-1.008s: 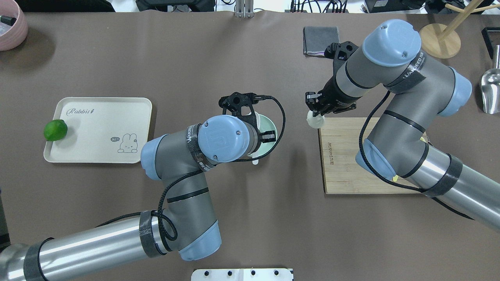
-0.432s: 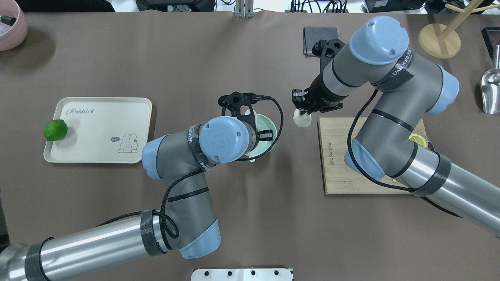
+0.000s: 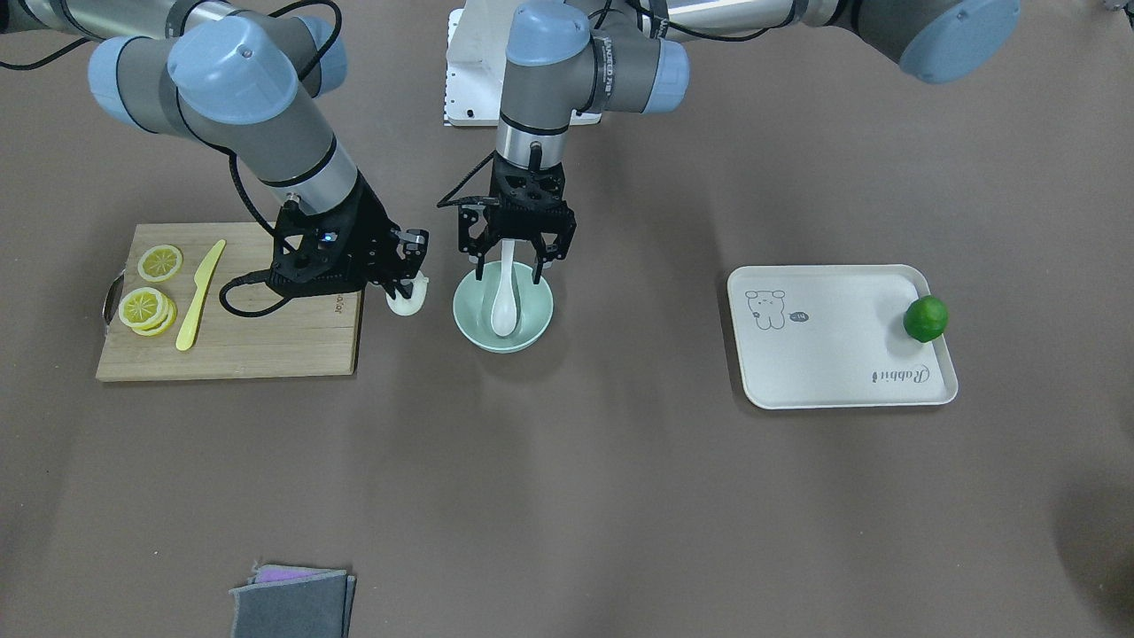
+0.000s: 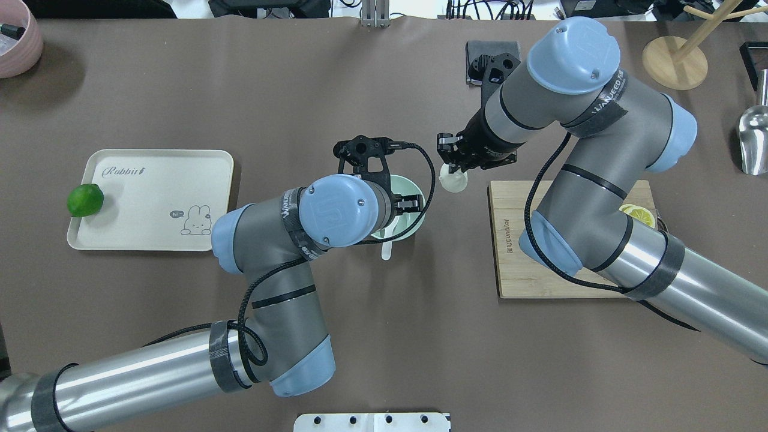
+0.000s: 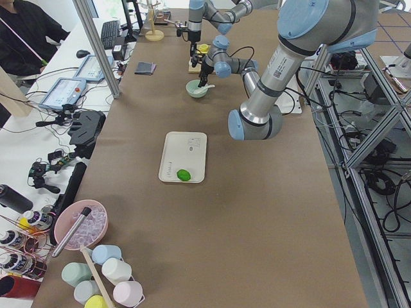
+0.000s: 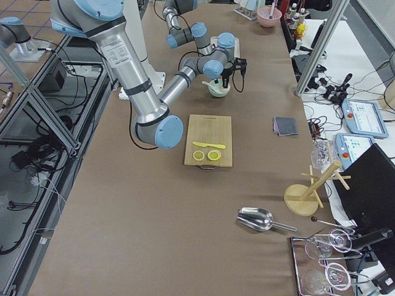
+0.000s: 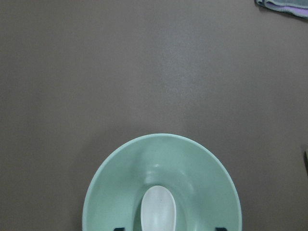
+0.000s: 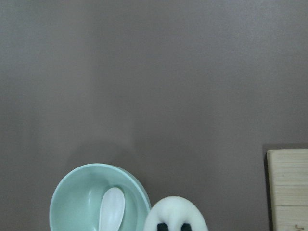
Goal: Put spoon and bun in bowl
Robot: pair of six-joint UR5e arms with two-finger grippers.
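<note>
Right claw [image 3: 409, 283]: clamped on the bun [image 3: 408, 303] and holding it clear of the tabletop [image 3: 620, 487]. Over the last second it has carried the bun off the corner of the cutting board [image 3: 266, 346] and across the gap. The bun now hangs just beside the rim of the bowl [image 3: 539, 323], not yet over it.

Left claw [image 3: 507, 264]: fingers apart on either side of the spoon's handle, apparently not touching it. It has stayed above the bowl throughout.

The spoon [image 3: 504, 310] lies with its scoop in the bowl and its handle leaning on the robot-side rim.

Status: spoon placement appears complete. The bun still needs a short traverse over the bowl. The left claw occupies that space, so a clash is possible unless it withdraws.
</note>
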